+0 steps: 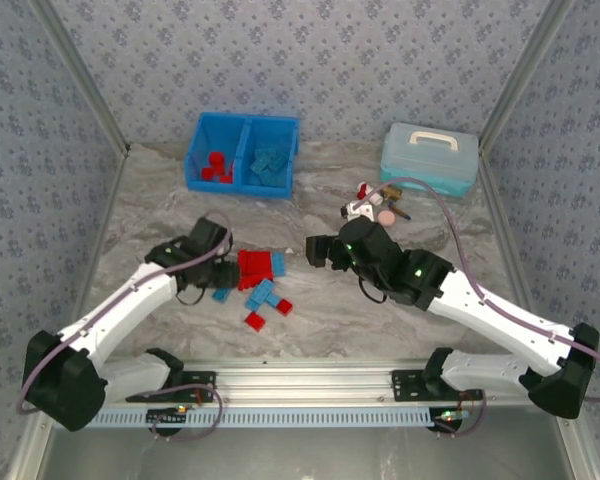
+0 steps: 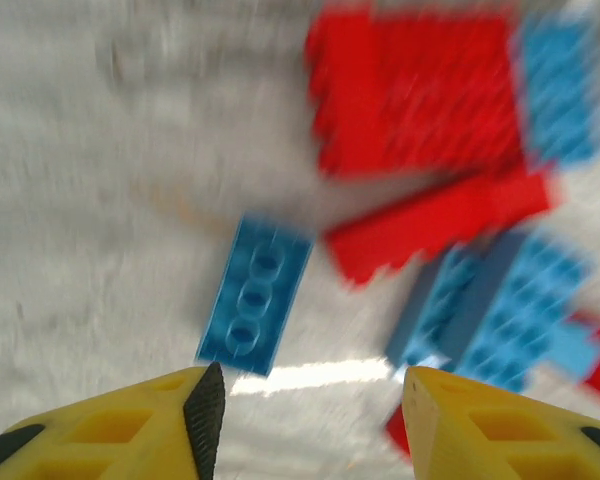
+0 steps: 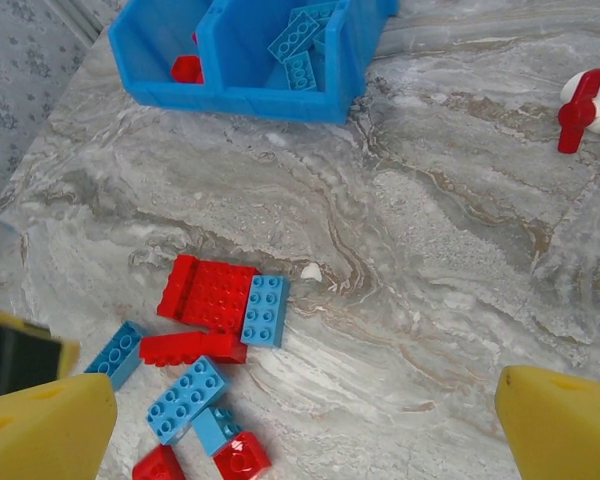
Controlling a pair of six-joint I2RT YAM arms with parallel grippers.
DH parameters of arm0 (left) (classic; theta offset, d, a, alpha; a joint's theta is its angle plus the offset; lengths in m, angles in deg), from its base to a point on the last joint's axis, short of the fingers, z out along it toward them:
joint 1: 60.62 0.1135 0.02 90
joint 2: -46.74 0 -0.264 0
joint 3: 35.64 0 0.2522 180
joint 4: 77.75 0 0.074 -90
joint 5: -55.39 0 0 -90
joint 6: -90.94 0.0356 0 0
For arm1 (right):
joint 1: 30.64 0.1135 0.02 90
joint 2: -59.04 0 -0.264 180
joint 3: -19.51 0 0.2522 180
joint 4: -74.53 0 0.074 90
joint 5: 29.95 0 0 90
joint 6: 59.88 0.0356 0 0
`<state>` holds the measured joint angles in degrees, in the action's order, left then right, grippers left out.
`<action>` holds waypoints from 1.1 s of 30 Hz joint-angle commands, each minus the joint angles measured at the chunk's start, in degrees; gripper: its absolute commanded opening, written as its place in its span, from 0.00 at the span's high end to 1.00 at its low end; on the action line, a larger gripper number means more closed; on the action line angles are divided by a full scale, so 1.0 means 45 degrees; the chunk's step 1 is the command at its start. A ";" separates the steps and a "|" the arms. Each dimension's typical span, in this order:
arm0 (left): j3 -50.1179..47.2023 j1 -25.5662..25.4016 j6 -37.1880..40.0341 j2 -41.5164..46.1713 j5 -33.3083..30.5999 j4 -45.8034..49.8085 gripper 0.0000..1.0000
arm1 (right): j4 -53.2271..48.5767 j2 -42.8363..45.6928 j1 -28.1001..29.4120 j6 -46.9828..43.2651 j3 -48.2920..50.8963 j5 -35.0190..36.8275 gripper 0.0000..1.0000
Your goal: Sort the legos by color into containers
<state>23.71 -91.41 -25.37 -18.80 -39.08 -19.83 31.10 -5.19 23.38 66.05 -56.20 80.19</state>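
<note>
Red legos (image 3: 215,293) loose on marble table (image 3: 430,250): about seven; blue legos (image 3: 265,310): four. Left fingers (image 2: 130,430) parted, empty; right fingers (image 3: 40,430) wide, empty.

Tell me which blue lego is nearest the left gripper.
The lone blue brick lying apart, left of the rest, just ahead of the left gripper; other blues lie among reds.

Teal lidded box (image 1: 429,158); red-white bottle (image 1: 360,206), pink disc (image 1: 387,214) nrby
</note>
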 commanded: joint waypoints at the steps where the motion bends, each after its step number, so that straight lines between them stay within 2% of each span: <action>1: -0.0752 -0.0185 -0.1086 0.0535 -0.0709 -0.0397 0.39 | 0.0309 -0.0136 -0.0139 -0.0249 0.0056 -0.0372 0.00; 5: -0.1044 -0.0184 -0.0645 -0.0529 -0.0464 -0.1596 0.25 | 0.0296 -0.0181 -0.0220 -0.0152 0.0096 -0.0453 0.00; 11: -0.0445 -0.0078 -0.0154 -0.2914 -0.1514 -0.1841 0.23 | -0.0049 -0.0141 -0.0276 -0.0072 0.0037 -0.0258 0.00; 13: -0.0366 -0.0012 -0.0150 -0.3406 -0.1393 -0.2137 0.29 | -0.0039 -0.0177 -0.0307 0.0194 0.0047 -0.0238 0.00; 18: -0.0429 0.0004 -0.0305 -0.3600 -0.1175 -0.2615 0.54 | 0.0009 -0.0309 -0.0326 0.0313 -0.0016 -0.0257 0.00; 21: -0.0453 0.0025 -0.0441 -0.3624 -0.1101 -0.2670 0.64 | 0.0045 -0.0487 -0.0371 0.0265 -0.0124 -0.0338 0.00; 27: -0.0035 0.0025 -0.0731 -0.2847 -0.0797 -0.2226 0.71 | -0.0118 -0.0708 -0.0383 0.0224 -0.0432 -0.0417 0.00; 30: 0.1003 0.0030 -0.0671 -0.1671 -0.0894 -0.1550 0.72 | -0.0147 -0.0659 -0.0387 0.0258 -0.0432 -0.0374 0.00; 33: 0.2235 0.0025 -0.0455 -0.0976 -0.1020 -0.1787 0.73 | -0.0084 -0.0611 -0.0394 0.0274 -0.0393 -0.0344 0.00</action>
<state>27.73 -91.50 -27.66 -26.95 -43.04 -27.72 31.80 -8.40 21.94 66.57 -56.40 78.66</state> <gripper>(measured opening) 0.312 0.999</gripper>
